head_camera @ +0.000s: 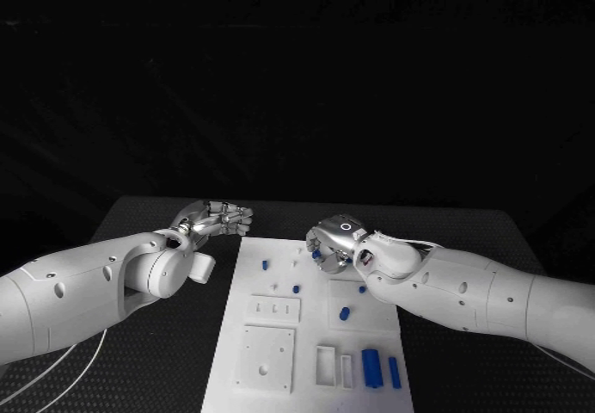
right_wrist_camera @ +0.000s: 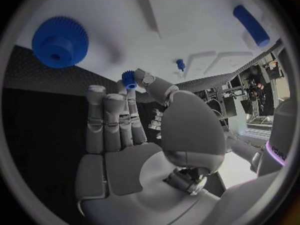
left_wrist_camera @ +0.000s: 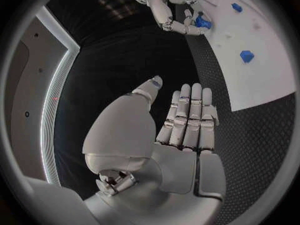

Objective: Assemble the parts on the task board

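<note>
Black table carries the white task board, above whose far end my right hand pinches a small blue gear that could slip, while my left hand hovers empty, fingers straight.

A robotics lab or test cell: a black textured surface carries a white task board under dark surroundings, while metal frames and equipment racks crowd the room beyond it
</note>
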